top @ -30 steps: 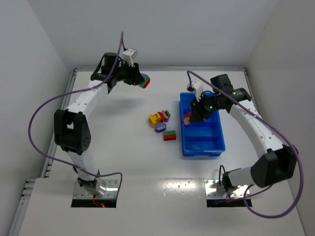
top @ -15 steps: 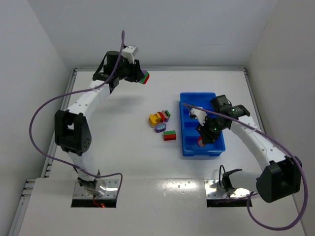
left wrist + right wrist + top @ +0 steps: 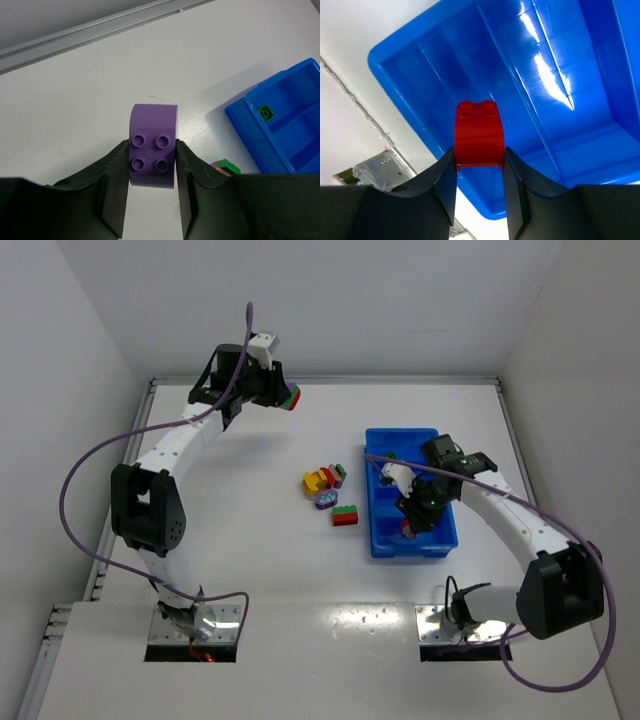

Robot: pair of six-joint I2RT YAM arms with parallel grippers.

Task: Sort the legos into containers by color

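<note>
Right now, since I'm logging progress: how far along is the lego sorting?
Done: almost nothing; one small green item lies in the bright blue plastic tray. In hand: right jaws grip a red plastic brick over its near end, left jaws a purple plastic brick. Left: the mixed-colour brick cluster beside it.

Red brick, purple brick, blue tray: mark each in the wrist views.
Red brick (image 3: 479, 135): right wrist view, curved front face.
Purple brick (image 3: 153, 145): left wrist view, studded face.
Blue tray (image 3: 570, 130): right wrist view, bare compartment floor.
</note>
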